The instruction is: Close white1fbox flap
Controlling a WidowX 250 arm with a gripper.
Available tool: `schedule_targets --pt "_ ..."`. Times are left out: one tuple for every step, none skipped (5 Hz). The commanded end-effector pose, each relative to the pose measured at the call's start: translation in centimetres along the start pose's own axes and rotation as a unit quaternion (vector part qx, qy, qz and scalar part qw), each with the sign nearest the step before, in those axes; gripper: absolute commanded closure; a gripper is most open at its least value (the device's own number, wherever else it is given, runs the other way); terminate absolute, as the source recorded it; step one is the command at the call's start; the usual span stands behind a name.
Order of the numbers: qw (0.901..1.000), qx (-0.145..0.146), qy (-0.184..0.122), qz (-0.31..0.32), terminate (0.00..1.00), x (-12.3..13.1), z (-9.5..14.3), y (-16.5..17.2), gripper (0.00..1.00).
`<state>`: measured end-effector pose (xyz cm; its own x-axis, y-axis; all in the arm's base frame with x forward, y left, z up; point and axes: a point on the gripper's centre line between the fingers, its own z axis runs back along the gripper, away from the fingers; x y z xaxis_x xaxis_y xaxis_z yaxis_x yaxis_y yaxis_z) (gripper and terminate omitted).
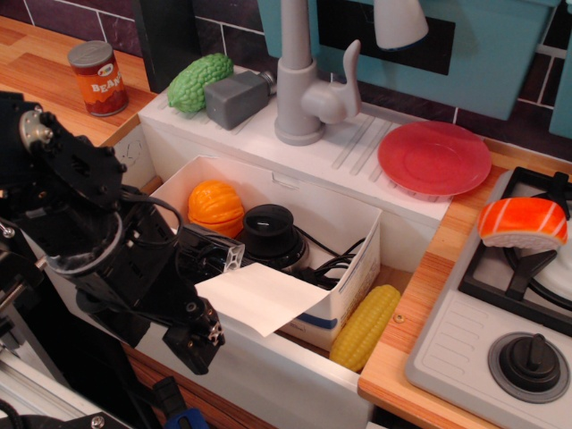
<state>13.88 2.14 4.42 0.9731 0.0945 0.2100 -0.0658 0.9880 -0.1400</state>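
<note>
While the white1fbox (344, 268) is sitting open in the sink near the counter's front edge, the gripper (219, 299) is beside the flap (264, 297), which is sticking outward away from the opening, not yet closing it.

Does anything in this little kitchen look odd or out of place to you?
Yes. A white carton sits inside the sink, open, its flap sticking out by the gripper. An orange toy and a black gadget lie inside, and a corn cob is wedged beside it.
</note>
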Motion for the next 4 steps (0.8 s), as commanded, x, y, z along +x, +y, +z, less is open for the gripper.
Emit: schedule_targets --pt "1.0000 0.000 0.000 0.000 0.00 0.0 0.0 0.0 0.00" --pt "0.9999 -0.005 -0.012 -0.005 0.00 0.7 -1.1 0.8 0.00" --pt "0.9986 -0.005 -0.022 -0.048 0.00 2.4 -1.2 1.3 0.00" --pt "0.9970 -0.019 -0.022 -0.071 0.00 4.1 -1.5 2.0 0.00"
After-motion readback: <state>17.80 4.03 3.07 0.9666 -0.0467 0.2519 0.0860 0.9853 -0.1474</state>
